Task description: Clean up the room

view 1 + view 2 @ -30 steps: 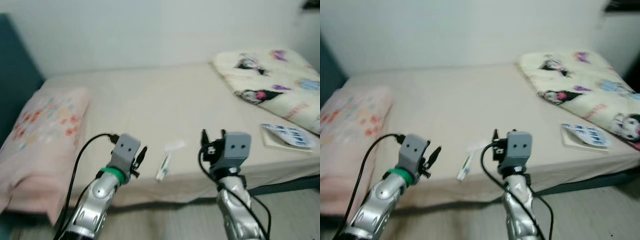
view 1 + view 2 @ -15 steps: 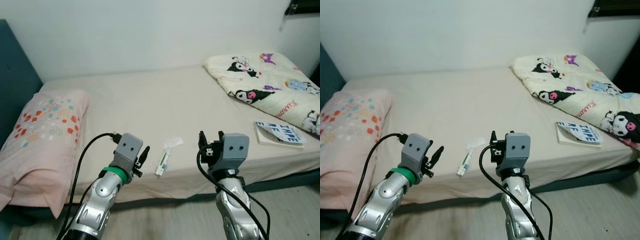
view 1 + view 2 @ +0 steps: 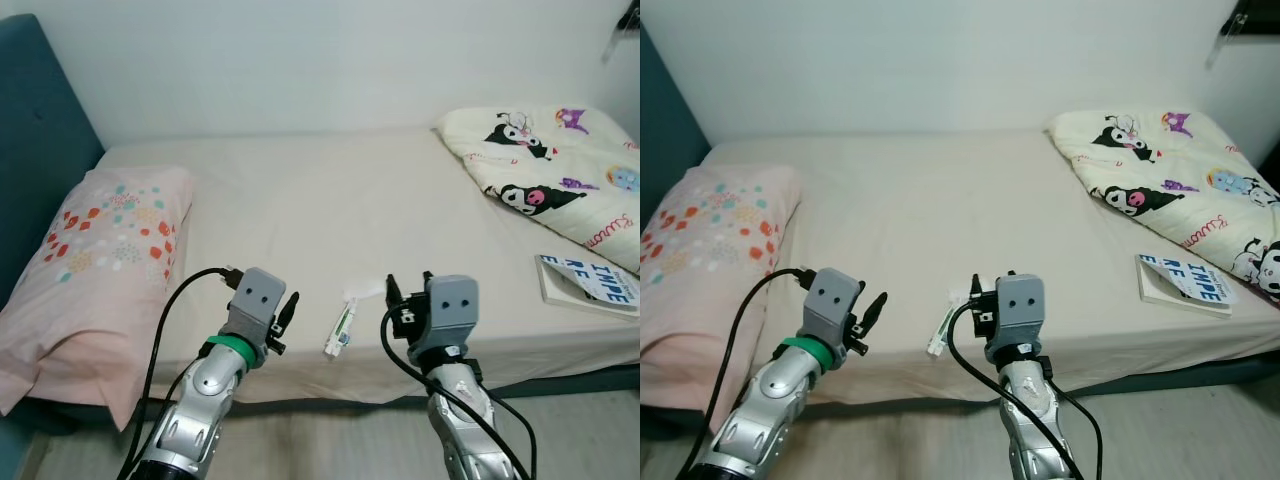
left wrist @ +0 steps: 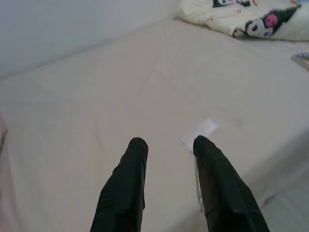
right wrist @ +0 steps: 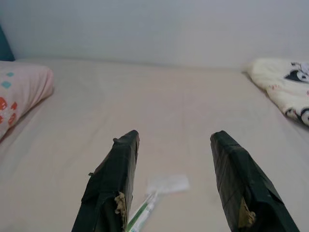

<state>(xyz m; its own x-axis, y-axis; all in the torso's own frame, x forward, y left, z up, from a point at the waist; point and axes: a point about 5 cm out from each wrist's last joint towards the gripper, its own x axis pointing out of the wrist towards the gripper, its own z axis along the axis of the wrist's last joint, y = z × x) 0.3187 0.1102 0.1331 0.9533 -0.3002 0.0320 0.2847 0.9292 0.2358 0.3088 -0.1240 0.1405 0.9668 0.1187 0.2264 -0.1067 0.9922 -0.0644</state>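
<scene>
Over the near edge of the bed (image 3: pixel 300 200), the right gripper (image 5: pixel 174 159) hovers with its two black fingers spread wide and nothing between them. Just ahead of it and slightly toward the robot's left lies a small white and green tube (image 3: pixel 341 331) on the beige sheet, with a scrap of white wrapper (image 5: pixel 167 184) touching its far end; in the right wrist view the tube's tip shows beside the inner edge of one finger. On the other side of the tube, the left gripper (image 4: pixel 166 147) is held above the mattress edge, its fingers parted by a narrower gap and empty, the wrapper (image 4: pixel 200 131) lying just beyond the tip of one finger. Nothing lies between either gripper and the tube. Farther off to the left gripper's outer side a pink flowered pillow (image 3: pixel 95 270) lies against a dark blue headboard (image 3: pixel 40 130). Well beyond the right gripper's outer side lies a book (image 3: pixel 590 282) near the bed's edge, and behind it a cream cartoon-print blanket (image 3: pixel 545 170) is bunched up. A white wall (image 3: pixel 330 60) stands behind the bed.
</scene>
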